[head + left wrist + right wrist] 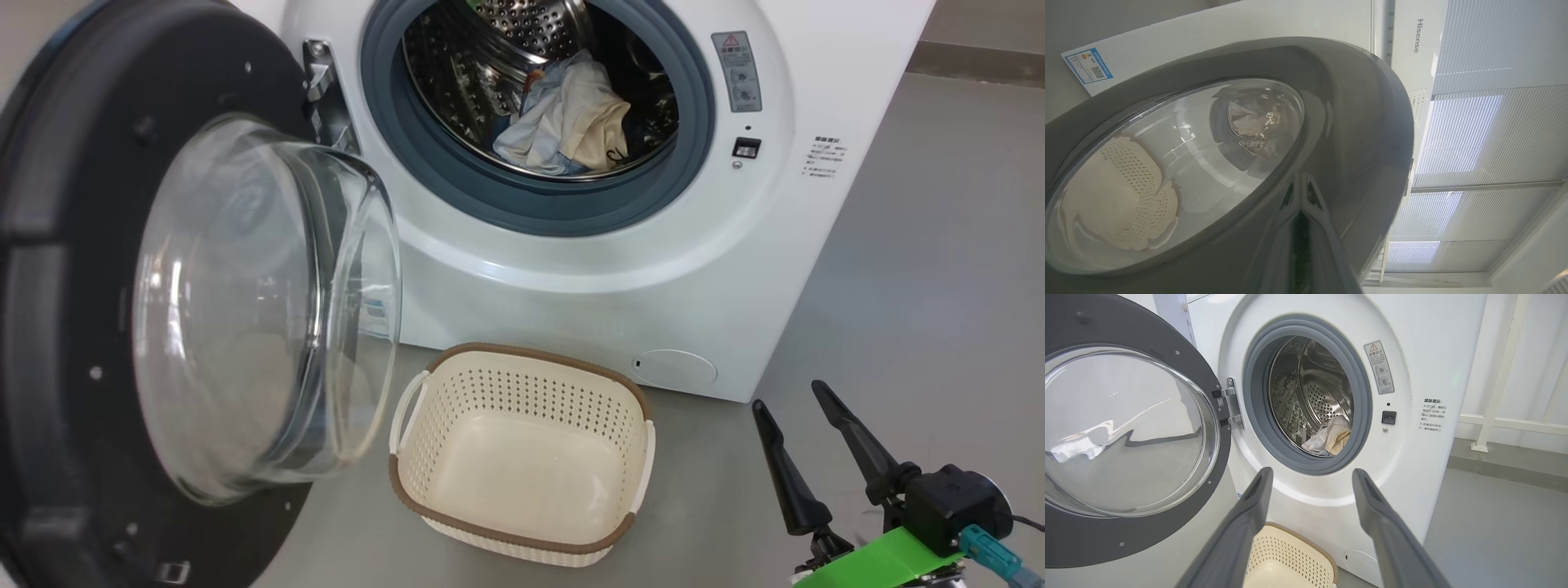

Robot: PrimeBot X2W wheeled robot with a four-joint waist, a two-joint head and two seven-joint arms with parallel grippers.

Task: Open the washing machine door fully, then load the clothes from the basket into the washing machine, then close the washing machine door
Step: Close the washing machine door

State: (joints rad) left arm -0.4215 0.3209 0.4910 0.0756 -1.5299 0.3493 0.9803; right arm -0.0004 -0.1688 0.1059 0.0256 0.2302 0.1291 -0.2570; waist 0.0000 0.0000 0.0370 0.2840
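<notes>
R gripper [787,394] spread, empty | basket [522,384] just left | clothes [571,114] in drum [457,73]

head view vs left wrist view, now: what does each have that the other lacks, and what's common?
Head view: hinge, round flap, open right gripper low at right, clothes plain in the drum. Left wrist view: outer face of the door, blue label, brand name, window blinds. Both: door, white washing machine, empty basket, seen through the door glass in the wrist view.
</notes>
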